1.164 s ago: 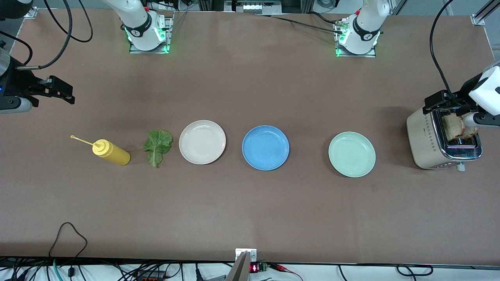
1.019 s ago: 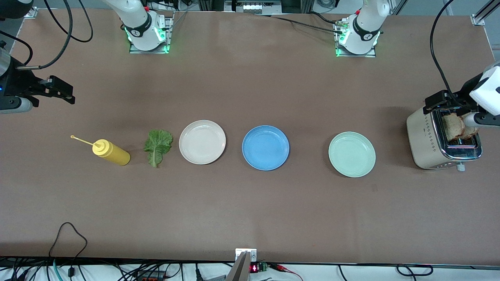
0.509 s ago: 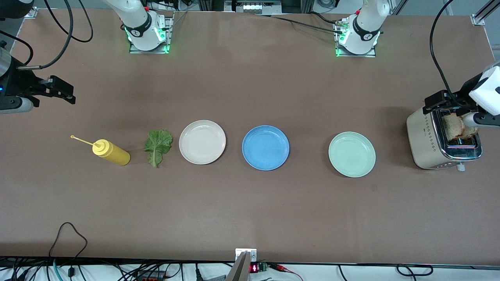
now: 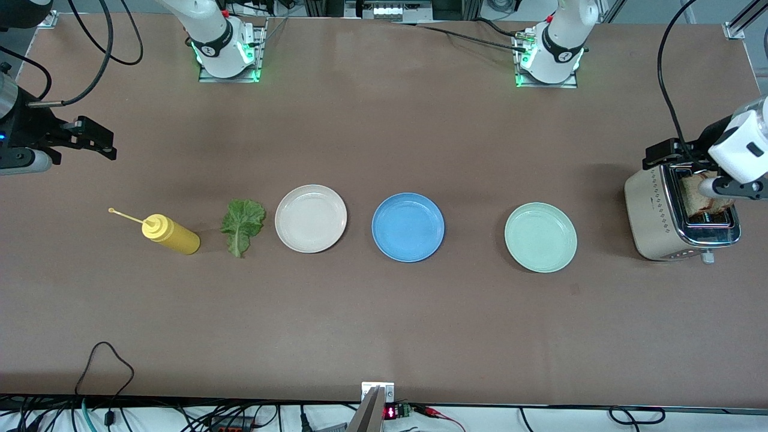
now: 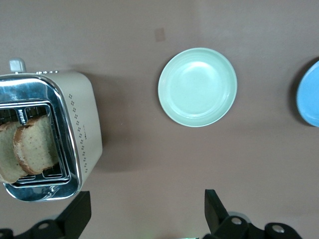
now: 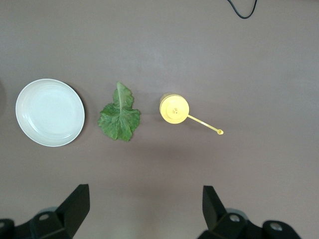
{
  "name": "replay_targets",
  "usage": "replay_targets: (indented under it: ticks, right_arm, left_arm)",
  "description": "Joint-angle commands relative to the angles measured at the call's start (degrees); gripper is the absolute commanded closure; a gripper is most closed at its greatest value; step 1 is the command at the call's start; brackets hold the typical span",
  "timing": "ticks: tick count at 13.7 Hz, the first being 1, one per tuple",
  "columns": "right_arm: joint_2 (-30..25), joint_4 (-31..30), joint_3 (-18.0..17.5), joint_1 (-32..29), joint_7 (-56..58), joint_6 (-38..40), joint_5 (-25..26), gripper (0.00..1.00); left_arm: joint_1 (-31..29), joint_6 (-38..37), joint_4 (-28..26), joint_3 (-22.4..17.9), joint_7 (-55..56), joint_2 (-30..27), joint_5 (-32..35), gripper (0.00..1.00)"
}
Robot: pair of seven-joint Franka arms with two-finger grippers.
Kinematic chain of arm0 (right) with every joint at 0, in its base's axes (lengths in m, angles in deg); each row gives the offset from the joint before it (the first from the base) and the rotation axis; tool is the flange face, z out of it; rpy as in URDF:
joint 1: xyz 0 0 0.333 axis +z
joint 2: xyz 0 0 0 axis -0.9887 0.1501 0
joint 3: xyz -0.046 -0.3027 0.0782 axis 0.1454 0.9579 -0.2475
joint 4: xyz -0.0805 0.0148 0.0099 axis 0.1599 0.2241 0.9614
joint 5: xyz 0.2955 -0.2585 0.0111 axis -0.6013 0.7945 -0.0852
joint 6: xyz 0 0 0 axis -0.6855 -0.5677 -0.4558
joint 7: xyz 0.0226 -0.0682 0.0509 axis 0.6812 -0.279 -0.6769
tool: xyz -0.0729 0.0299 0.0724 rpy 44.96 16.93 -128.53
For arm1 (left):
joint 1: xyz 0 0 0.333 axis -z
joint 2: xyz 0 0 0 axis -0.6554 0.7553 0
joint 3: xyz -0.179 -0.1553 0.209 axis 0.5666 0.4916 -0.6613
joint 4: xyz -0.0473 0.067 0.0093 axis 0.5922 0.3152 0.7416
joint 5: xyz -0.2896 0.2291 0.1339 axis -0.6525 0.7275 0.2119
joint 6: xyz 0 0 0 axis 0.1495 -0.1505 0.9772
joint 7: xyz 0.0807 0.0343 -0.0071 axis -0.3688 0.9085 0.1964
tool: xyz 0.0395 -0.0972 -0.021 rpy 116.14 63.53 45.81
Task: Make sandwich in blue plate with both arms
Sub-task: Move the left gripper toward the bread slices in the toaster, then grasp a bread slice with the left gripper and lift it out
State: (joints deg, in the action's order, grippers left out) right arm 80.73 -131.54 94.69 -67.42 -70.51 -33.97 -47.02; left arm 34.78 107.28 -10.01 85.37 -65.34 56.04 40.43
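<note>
The blue plate lies bare between the white plate and green plate. 2 bread slices stand in the toaster, the left gripper over it, jaws released. Lettuce lies beside the white plate, bottle next. The right gripper waits, jaws released.

Along the counter runs one row: a bottle at the right arm's end, then a lettuce leaf, three plates well apart, and a toaster at the left arm's end. Two bread slices stand in the toaster's slots.
</note>
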Motion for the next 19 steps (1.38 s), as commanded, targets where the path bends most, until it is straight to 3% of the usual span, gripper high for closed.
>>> replay_targets:
  ticks: [1,3,6,11,13,19]
  right_arm:
    - [-0.49,0.20,-0.15,0.02,-0.67,0.38,0.01,0.00]
    - [-0.49,0.20,-0.15,0.02,-0.76,0.38,0.01,0.00]
    - [-0.49,0.20,-0.15,0.02,-0.76,0.47,-0.08,0.00]
    - [-0.49,0.20,-0.15,0.02,-0.76,0.47,-0.08,0.00]
    - [-0.49,0.20,-0.15,0.02,-0.76,0.47,-0.08,0.00]
    - [-0.49,0.20,-0.15,0.11,-0.76,0.55,-0.08,0.00]
  left_arm:
    - [-0.43,-0.61,3.87,0.05,-1.77,4.23,4.67,0.00]
    - [-0.69,-0.43,7.14,0.05,-1.94,7.14,10.20,0.00]
    - [-2.35,4.28,6.45,0.05,-7.72,8.21,13.30,0.00]
    - [-8.68,8.70,1.97,0.40,-11.96,9.09,12.07,0.00]
    - [-12.18,9.15,-0.05,0.48,-12.40,9.26,7.79,0.00]
    - [-16.86,16.79,-7.70,0.84,-17.32,8.65,6.71,0.02]
